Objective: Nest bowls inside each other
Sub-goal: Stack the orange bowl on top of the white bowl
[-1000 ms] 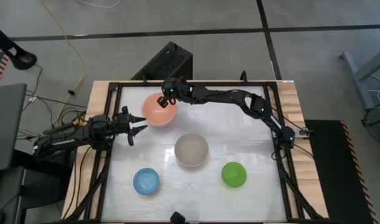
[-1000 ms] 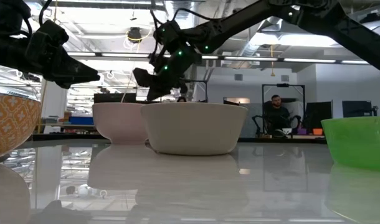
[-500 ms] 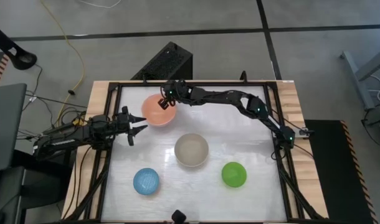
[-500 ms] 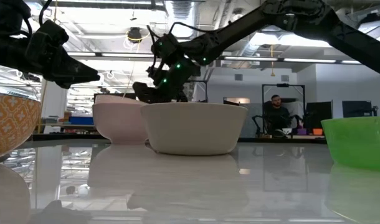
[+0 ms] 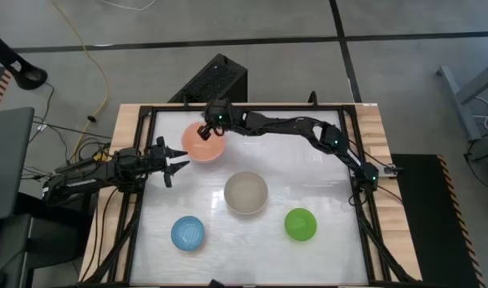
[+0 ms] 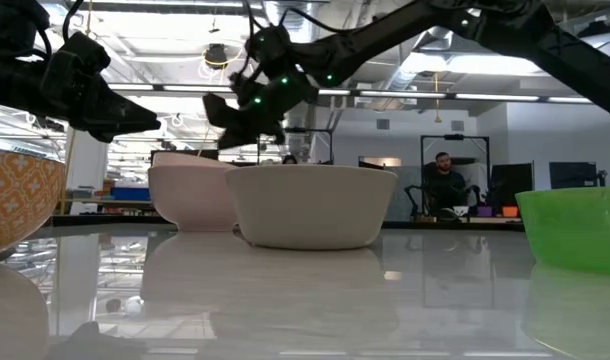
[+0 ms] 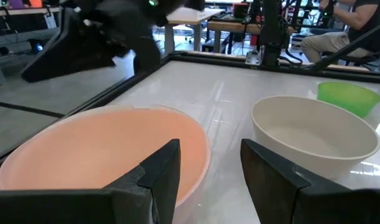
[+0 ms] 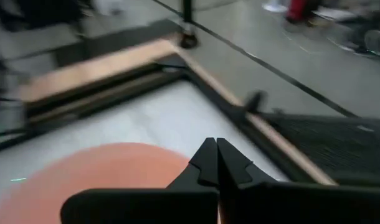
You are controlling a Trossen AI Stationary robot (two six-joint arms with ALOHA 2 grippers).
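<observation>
The salmon-orange bowl (image 5: pixel 204 144) stands at the table's far left; in the low view its outer wall (image 6: pixel 190 198) looks pale pink. The grey-beige bowl (image 5: pixel 246 193) stands mid-table, with the green bowl (image 5: pixel 300 225) at the near right and the blue bowl (image 5: pixel 187 233) at the near left. All but the salmon bowl, which is tipped up a little, stand upright on their bases. My right gripper (image 5: pixel 204 130) hovers shut above the salmon bowl's far part (image 8: pixel 109 171), clear of it (image 6: pixel 220 108). My left gripper (image 7: pixel 209 168) waits open at the left edge, level, with the salmon bowl's near rim just ahead.
A black frame (image 5: pixel 244 107) runs around the white tabletop. A person (image 6: pixel 445 185) sits in the room beyond the far edge. Bare table lies between the grey-beige bowl and the right rail.
My right gripper dipped toward the salmon bowl's far rim. It then rose again, shifted a little toward the table's left and tipped closer to level. It stayed shut throughout. The salmon bowl tipped up a little; none of the other bowls moved.
</observation>
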